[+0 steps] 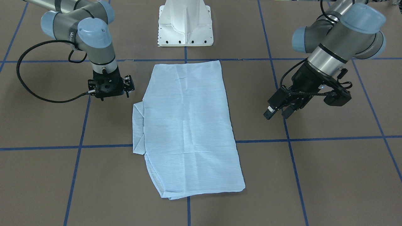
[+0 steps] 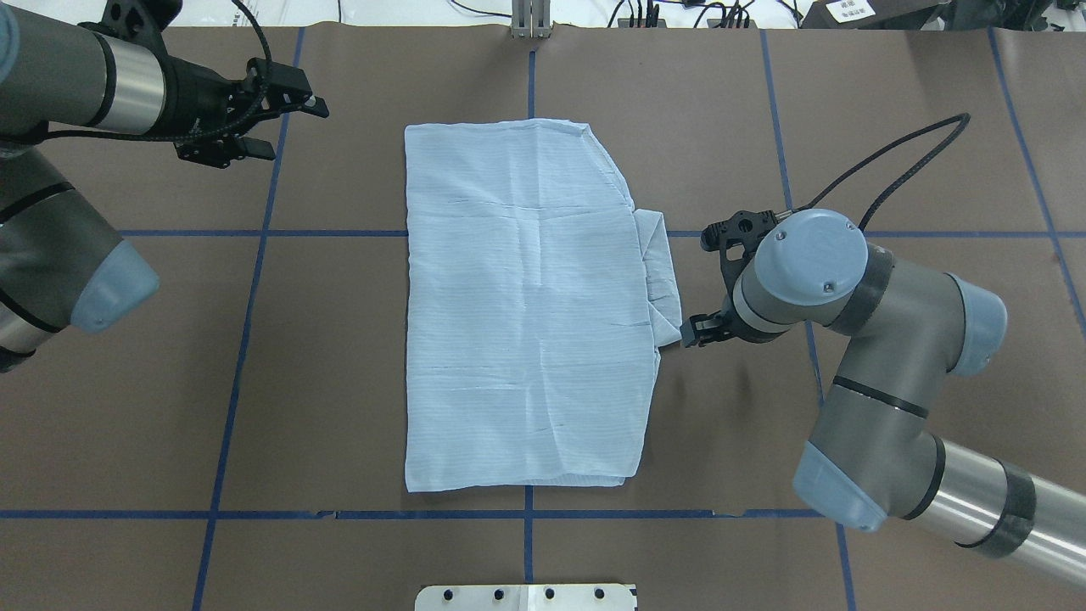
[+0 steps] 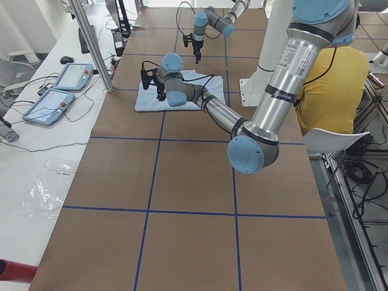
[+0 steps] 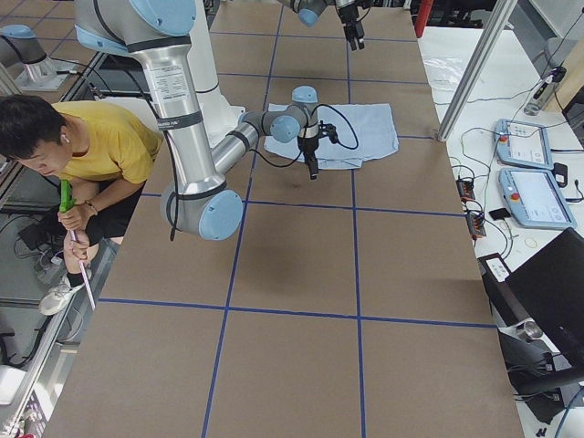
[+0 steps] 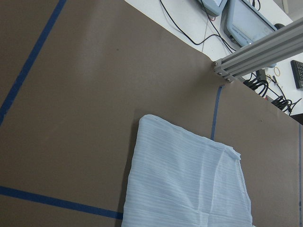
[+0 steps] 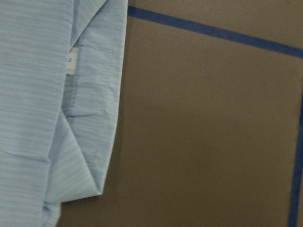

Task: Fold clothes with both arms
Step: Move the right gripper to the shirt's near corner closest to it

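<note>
Shirt [image 2: 526, 305] lay flat on the table [image 2: 339, 356] as a long, layered rectangle of pale blue striped cloth, between the two sets of fingers and touched by neither. Its collar [image 2: 657, 276] poked out of the long edge on the right fingers' side, with a small white label [image 6: 71, 61] tucked in the fold.

The cloth looked thin, light and limp, creased but lying quiet. I judged it would sag and drape once lifted. The stacked layers could also slide apart unless every layer was pinched together. The best holds seemed to be the two corners of one short edge, one corner per arm, so the edge would rise level. The loose collar flap would be a poor hold, likely to unfold alone.

The right gripper [image 1: 110, 88] pointed straight down just beside the collar, apart from it. Its fingers were in view below the wrist, and they stood wide open. The left gripper [image 1: 279, 113] hung tilted and well off the opposite long edge. Its fingers stood apart with bare table showing between them, holding nothing.

Blue tape lines [image 2: 254, 339] crossed the brown table. Past the fingers, a person in yellow [image 4: 100, 146] sat low beside the robot's base.
</note>
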